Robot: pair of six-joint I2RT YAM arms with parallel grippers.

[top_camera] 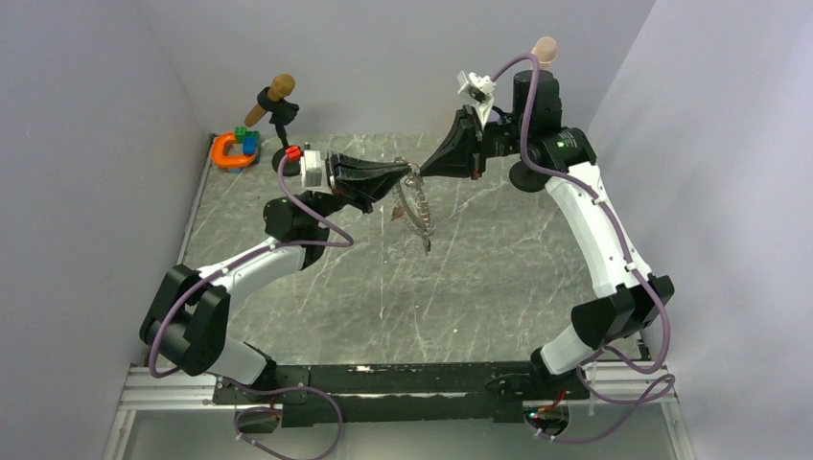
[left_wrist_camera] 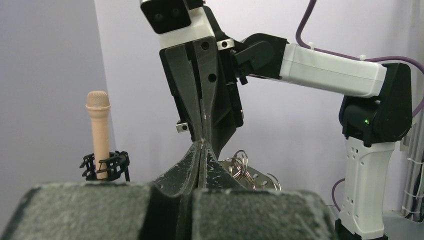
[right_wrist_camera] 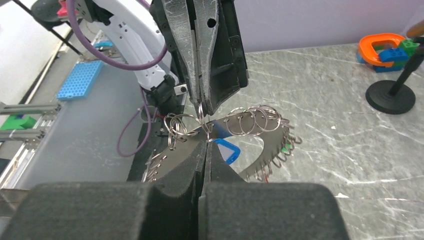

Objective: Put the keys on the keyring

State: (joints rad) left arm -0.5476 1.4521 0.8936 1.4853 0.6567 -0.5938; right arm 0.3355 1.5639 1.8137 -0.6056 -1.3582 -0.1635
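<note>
Desk (top_camera: 499, 287) centre is blocked: left hand (top_camera: 406, 172) and right hand (top_camera: 423, 172) meet tip to tip above it, keyring (top_camera: 415, 206) hanging below them. Back-left corner is crowded by a mic stand (top_camera: 279, 113) and an orange toy (top_camera: 227, 151). Near and right sides lie open.

Overhead view from behind; wrist views close, face to face (shared keyring (right_wrist_camera: 272, 142))
</note>
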